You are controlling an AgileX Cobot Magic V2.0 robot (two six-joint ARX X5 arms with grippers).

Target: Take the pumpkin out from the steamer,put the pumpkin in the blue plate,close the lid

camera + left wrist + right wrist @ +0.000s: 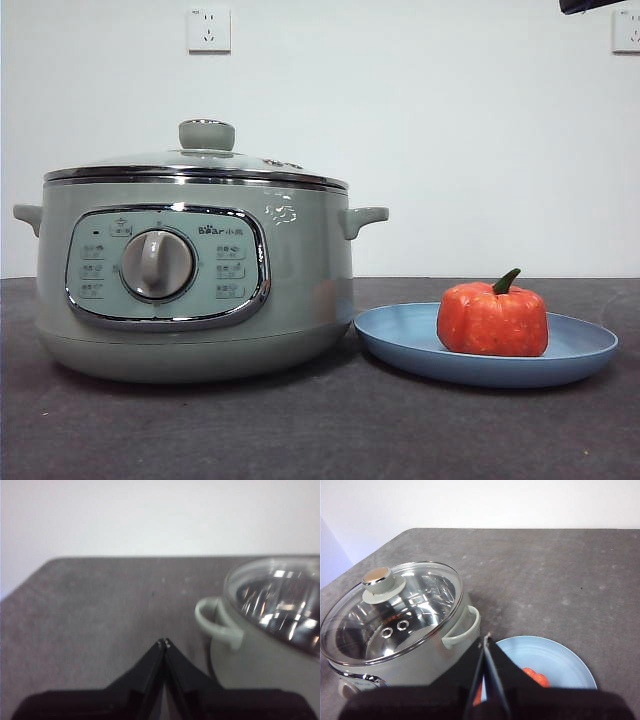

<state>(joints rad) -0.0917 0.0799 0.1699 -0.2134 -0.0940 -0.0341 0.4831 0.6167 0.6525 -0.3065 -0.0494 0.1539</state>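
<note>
Both pincers closed, empty: right pincer (486, 641) raised above blue plate (590, 345), left pincer (163, 643) held over bare worktop (100, 610) left of steamer (300, 300). Pumpkin (492, 318) sits upright on blue plate, just right of steamer. Lid (195, 165) seated flat on steamer rim, so task looks complete. Arms seem parked clear, nothing gripped; one dark tip (590, 5) at top right of front view.

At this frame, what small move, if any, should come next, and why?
Probably none beyond keeping both arms parked. The pumpkin sits on the blue plate, and the lid rests on the steamer, so each step looks done. The left hand and right hand are shut, empty and raised clear of everything.
</note>
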